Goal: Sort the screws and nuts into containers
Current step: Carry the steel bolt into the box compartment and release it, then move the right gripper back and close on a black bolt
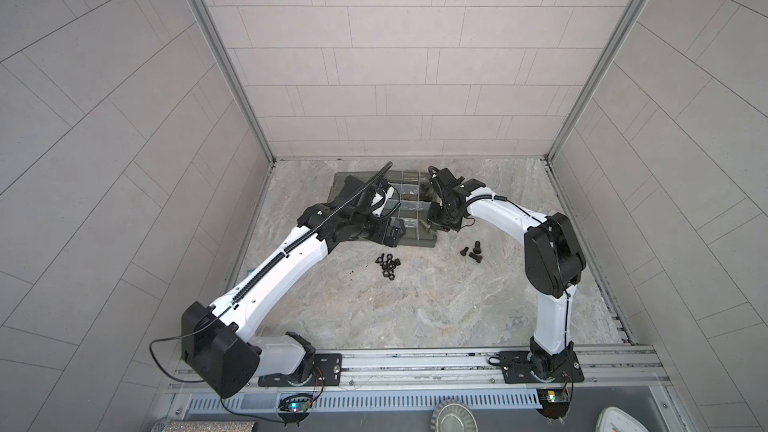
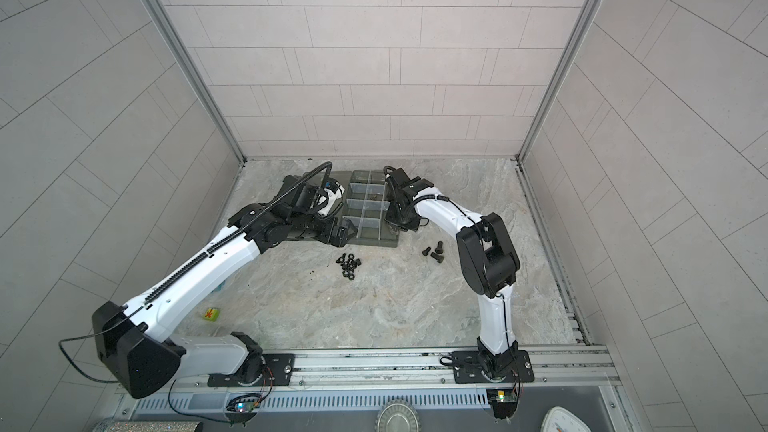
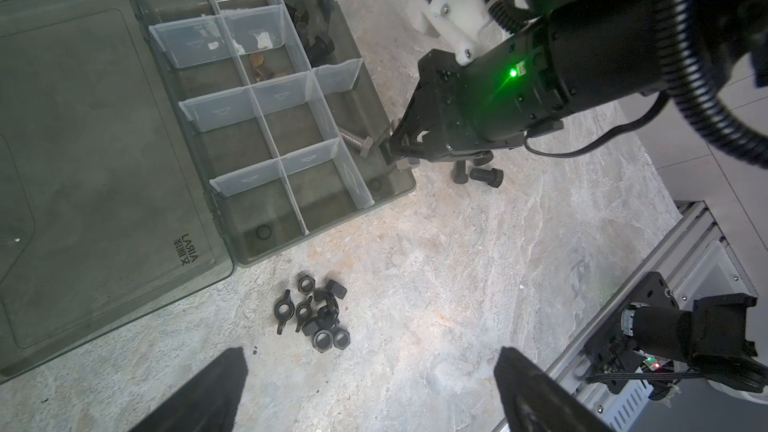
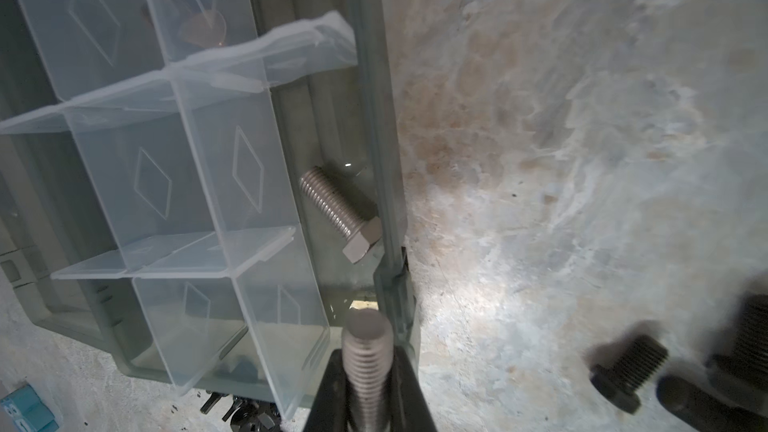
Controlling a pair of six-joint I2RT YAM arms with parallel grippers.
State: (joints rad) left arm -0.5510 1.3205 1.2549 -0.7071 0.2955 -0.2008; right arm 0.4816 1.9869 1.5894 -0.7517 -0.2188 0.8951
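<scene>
Silver screw (image 4: 367, 338) pinched by right tool (image 4: 368, 371) (at organizer box (image 4: 388, 184) rim)

White arm shells (image 1: 268, 296), black joint housings (image 1: 552, 251), ribbed black cable conduit (image 1: 357, 193), green status light (image 3: 513, 73), black wedge-fingered left tool (image 3: 369, 353).

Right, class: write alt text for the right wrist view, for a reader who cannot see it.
The right gripper holds a silver screw at the edge of a divided box; a second silver screw lies inside. Black screws sit on the table.
</scene>
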